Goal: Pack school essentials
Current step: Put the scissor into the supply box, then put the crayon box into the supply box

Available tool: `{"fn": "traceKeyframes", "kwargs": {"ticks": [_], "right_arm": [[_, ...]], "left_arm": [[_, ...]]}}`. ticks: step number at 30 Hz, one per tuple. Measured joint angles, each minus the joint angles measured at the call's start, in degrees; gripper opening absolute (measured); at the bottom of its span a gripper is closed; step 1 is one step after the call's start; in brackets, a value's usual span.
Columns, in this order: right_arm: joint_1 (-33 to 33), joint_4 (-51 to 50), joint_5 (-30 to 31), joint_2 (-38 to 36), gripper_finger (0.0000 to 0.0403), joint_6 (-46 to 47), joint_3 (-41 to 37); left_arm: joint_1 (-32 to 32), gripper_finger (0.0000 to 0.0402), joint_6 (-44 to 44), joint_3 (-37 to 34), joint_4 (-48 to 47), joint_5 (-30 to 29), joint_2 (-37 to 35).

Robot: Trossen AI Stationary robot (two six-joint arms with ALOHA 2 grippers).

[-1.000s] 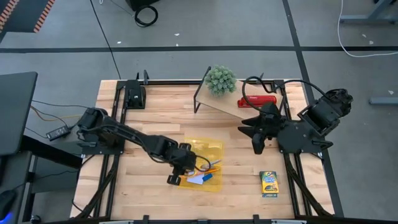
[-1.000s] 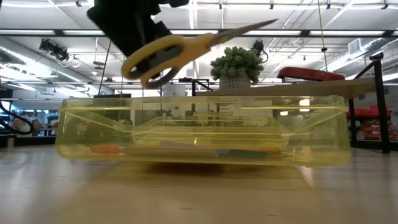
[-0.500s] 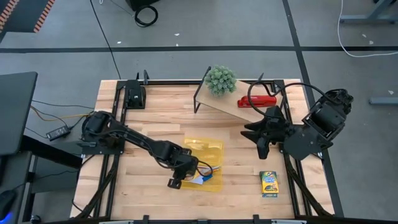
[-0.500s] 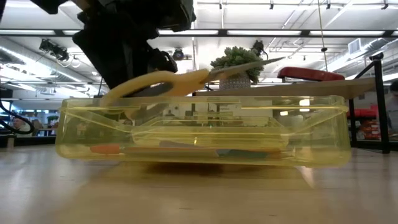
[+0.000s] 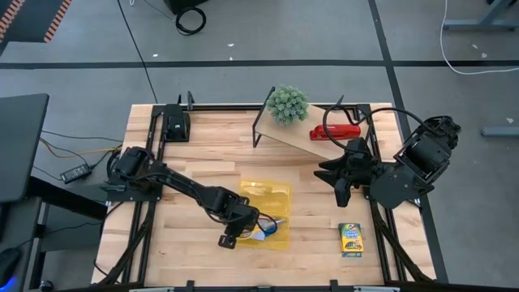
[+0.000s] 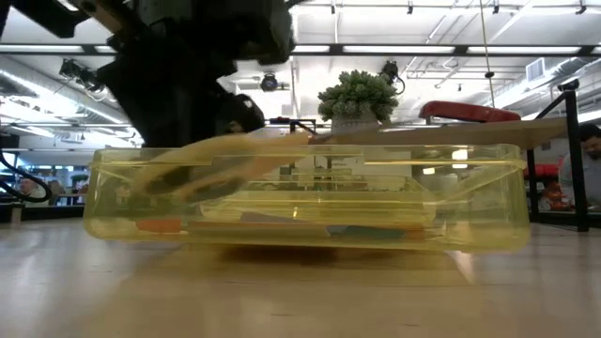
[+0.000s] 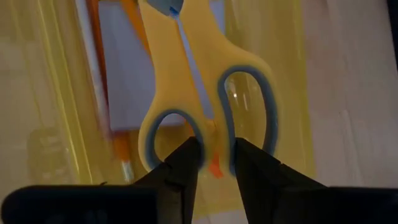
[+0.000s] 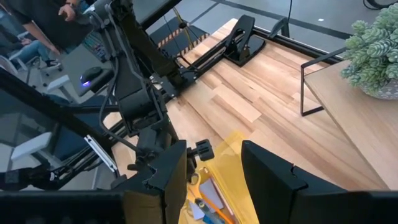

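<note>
The yellow-handled scissors (image 7: 208, 87) are in my left gripper (image 7: 214, 155), which is shut on them over the near-left part of the clear yellow tray (image 5: 276, 195). In the low view the scissors (image 6: 254, 155) slant, handles down inside the tray (image 6: 488, 197) and blades rising over its rim. Under them lie the pale blue notepad (image 7: 124, 74) and orange pencils (image 7: 118, 143). The green-and-yellow crayon box (image 5: 351, 239) lies flat on the table to the tray's right. My right gripper (image 5: 340, 191) hovers open, right of the tray and beyond the crayon box. My left gripper pinches the scissors' handle between its two fingers (image 7: 186, 162), at the bridge between the two finger loops (image 7: 214, 127). It comes from above, slanting, along the scissors' length. The scissors hang tilted, handles low in the tray; whether they touch the tray's contents I cannot tell.
A raised wooden shelf (image 5: 296, 138) at the table's far side carries the round green plant (image 5: 288, 104) and the red stapler (image 5: 335, 132). Bare wood lies left of the tray and along the near edge. People show in the room behind.
My left gripper has gone down and a little toward the near edge, carrying the scissors from above the tray's rim into the tray; the scissors have tipped flatter, handles sinking below the rim. My right arm has drifted slightly toward the near edge.
</note>
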Motion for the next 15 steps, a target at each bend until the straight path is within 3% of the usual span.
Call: {"fn": "traceKeyframes", "kwargs": {"ticks": [15], "right_arm": [[0.0, -0.15, 0.02, 0.0, 0.0161, -0.17, 0.0]], "left_arm": [[0.04, 0.0178, -2.32, 0.07, 0.54, 0.62, 0.96]]}}
